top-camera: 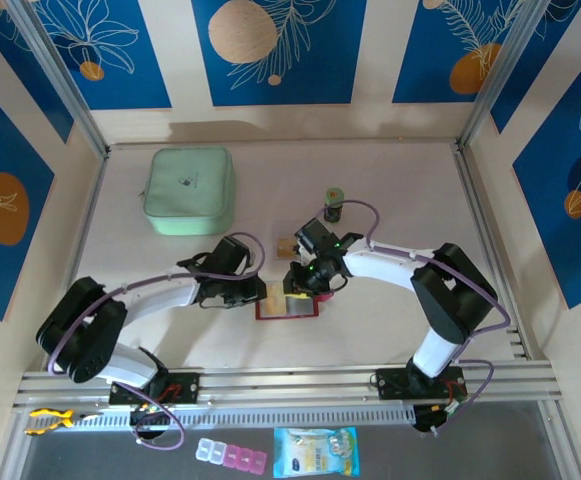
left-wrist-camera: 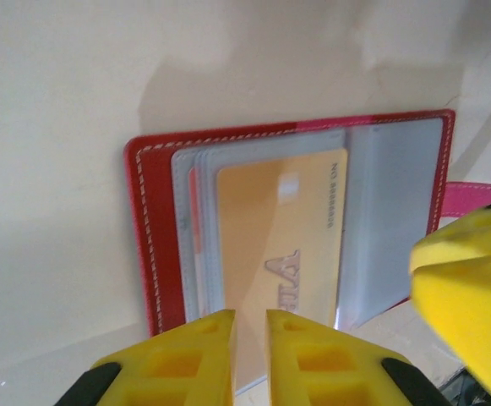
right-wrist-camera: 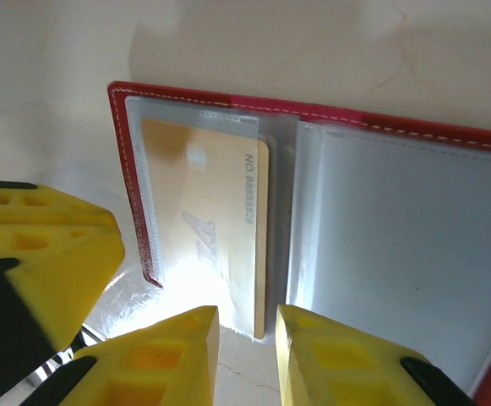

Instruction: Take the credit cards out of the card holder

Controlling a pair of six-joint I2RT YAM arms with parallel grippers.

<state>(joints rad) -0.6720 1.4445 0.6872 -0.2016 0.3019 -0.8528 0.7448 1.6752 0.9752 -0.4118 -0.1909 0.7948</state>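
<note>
The dark-red card holder (top-camera: pixel 288 309) lies open on the table between both arms. Its clear sleeves face up, and its red cover (left-wrist-camera: pixel 156 220) (right-wrist-camera: pixel 131 169) frames them. A tan-yellow credit card (left-wrist-camera: pixel 270 228) (right-wrist-camera: pixel 211 194) sticks partly out of a sleeve. My left gripper (top-camera: pixel 263 296) (left-wrist-camera: pixel 251 326) is shut to a thin slit over the card's near end and grips nothing. My right gripper (top-camera: pixel 310 290) (right-wrist-camera: pixel 247 326) stands narrowly open, with nothing between its fingers. A second tan card (top-camera: pixel 287 246) lies loose behind the holder.
The holder's pink snap tab (left-wrist-camera: pixel 473 199) sticks out beside the right arm's finger (left-wrist-camera: pixel 473 288). A mint-green pouch (top-camera: pixel 190 190) sits at the back left, and a small green-capped jar (top-camera: pixel 334 205) behind the right gripper. A pill box (top-camera: pixel 232 455) and a packet (top-camera: pixel 316 450) lie below the rail.
</note>
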